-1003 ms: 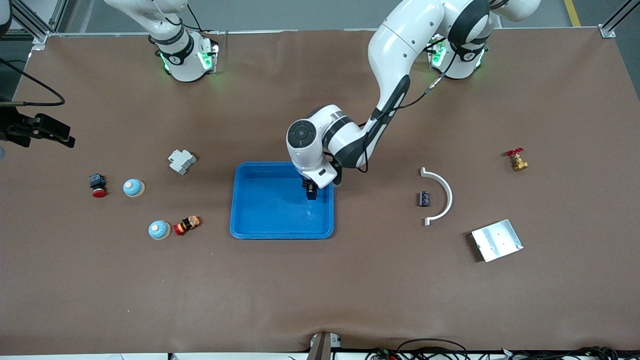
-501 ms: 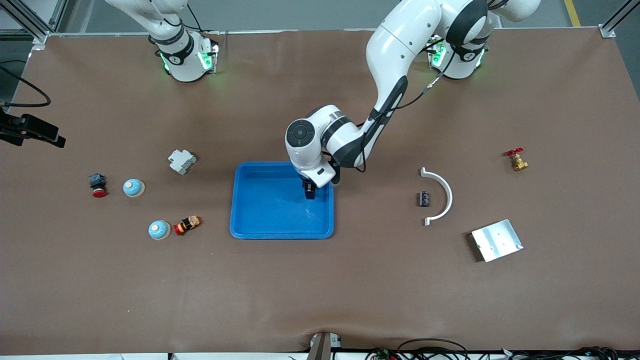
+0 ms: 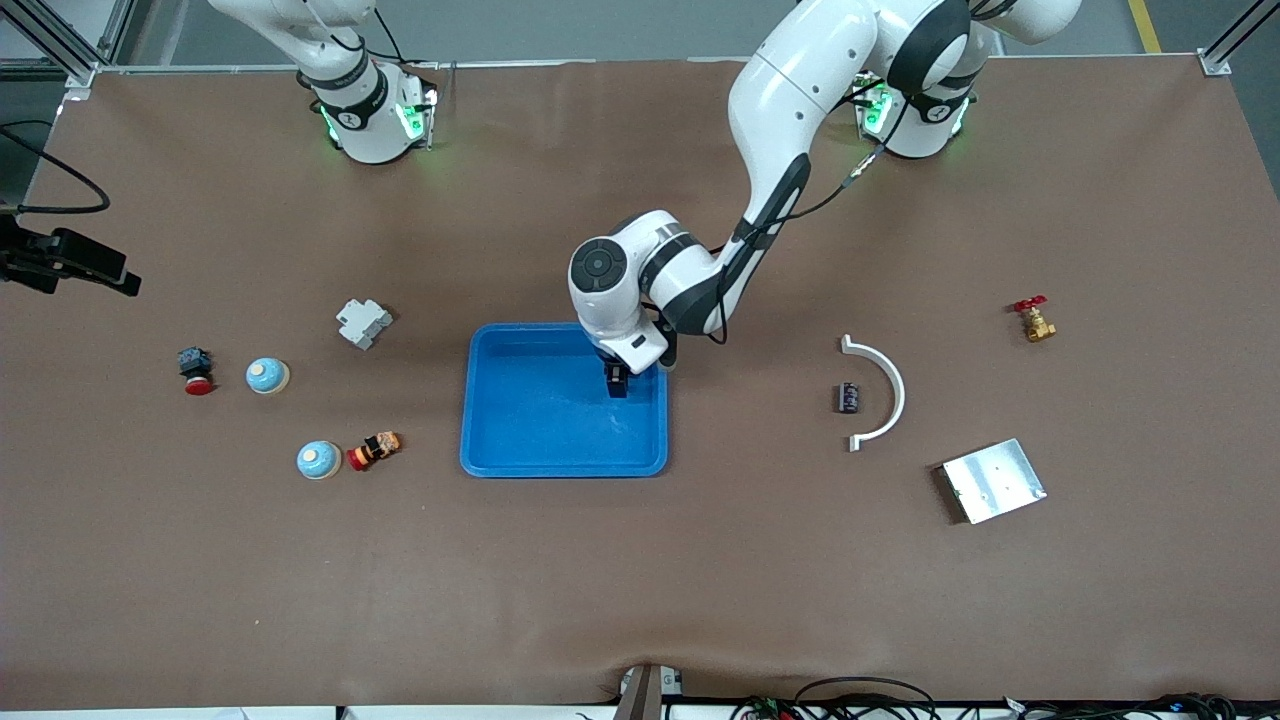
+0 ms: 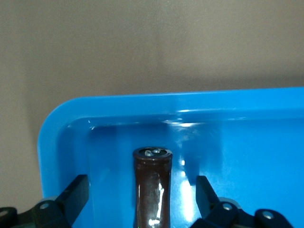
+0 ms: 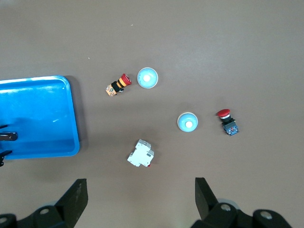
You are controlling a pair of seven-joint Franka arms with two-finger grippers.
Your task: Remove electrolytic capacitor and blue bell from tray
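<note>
A brown cylindrical capacitor (image 4: 152, 185) is inside the blue tray (image 3: 520, 440), near the corner toward the bases and the left arm's end. My left gripper (image 3: 617, 384) is low over that corner and open. Its fingers (image 4: 76, 190) stand apart from the capacitor on both sides (image 4: 141, 180). Two pale blue bells (image 3: 267, 375) (image 3: 319, 459) sit on the table toward the right arm's end, and both bells (image 5: 147, 77) (image 5: 188, 122) show in the right wrist view. My right gripper (image 5: 140, 184) hangs open and empty high over that end.
Near the bells lie a white breaker (image 3: 363, 323), a red push button (image 3: 196, 370) and an orange-red button (image 3: 374, 449). Toward the left arm's end are a small dark part (image 3: 850, 397), a white arc (image 3: 885, 392), a metal plate (image 3: 994, 480) and a brass valve (image 3: 1036, 320).
The left arm has eased slightly toward the right arm's end over the tray. Both grippers have stayed open.
</note>
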